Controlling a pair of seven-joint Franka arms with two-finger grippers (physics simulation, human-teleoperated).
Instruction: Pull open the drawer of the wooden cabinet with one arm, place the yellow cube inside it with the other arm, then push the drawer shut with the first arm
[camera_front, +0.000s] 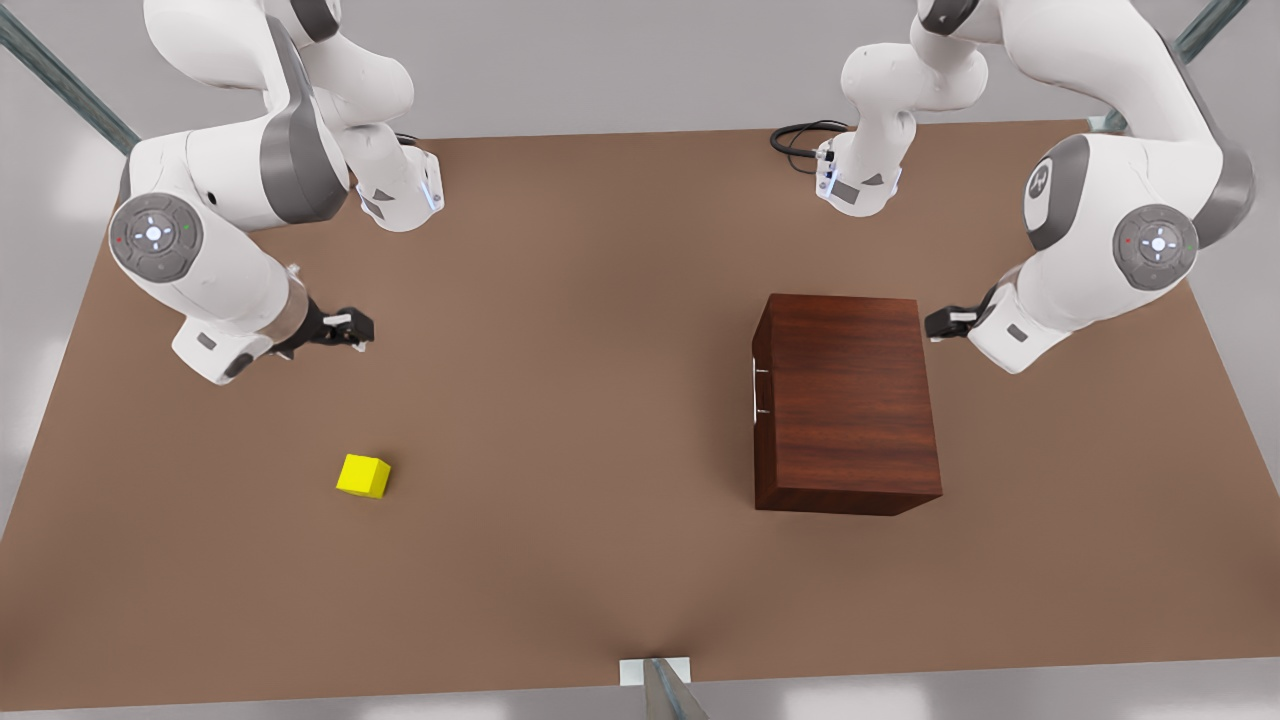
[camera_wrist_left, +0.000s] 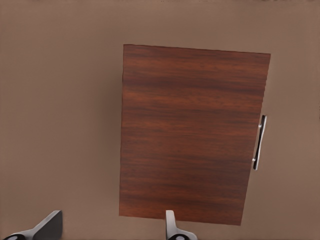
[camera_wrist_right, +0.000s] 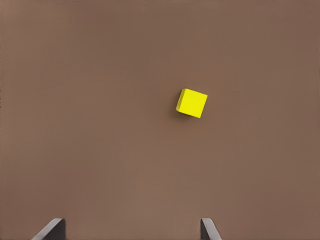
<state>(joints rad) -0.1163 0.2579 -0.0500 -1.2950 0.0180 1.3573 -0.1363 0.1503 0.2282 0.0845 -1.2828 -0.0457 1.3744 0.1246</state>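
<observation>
Spreading across the front view, a plain brown table (camera_front: 560, 330) sits before a pale grey wall, with the wooden cabinet (camera_front: 845, 400) standing on the front view's right, its drawer (camera_front: 762, 395) closed flush and the silver handle (camera_front: 754, 390) facing the centre, the left gripper (camera_front: 938, 323) hanging just beside its far corner, and the yellow cube (camera_front: 363, 475) lying on the front view's left, near but apart from the right gripper (camera_front: 358, 327). From the left wrist view, the left gripper's fingers (camera_wrist_left: 172, 227) are spread apart and empty above the cabinet's edge opposite the handle. From the right wrist view, the right gripper's fingers (camera_wrist_right: 210, 230) stand wide and empty above bare table, the cube well ahead of them.
</observation>
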